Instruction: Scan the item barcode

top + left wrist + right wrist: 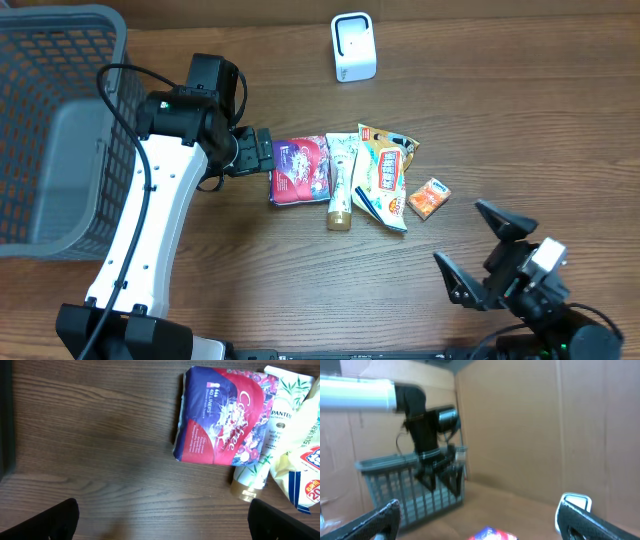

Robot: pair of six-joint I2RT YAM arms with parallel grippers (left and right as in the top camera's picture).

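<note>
Yellow packet [296, 466] partly off frame

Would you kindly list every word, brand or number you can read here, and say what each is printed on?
"40 LINERS": on the red and blue pack.
"Carefree", in large script: on the same pack.
"PANTEN", the rest covered: on the white tube.
"20": on the yellow packet.
Too small or blurred to read: the print on the small orange packet, the tube's fine print, and the yellow packet's other lettering.
</note>
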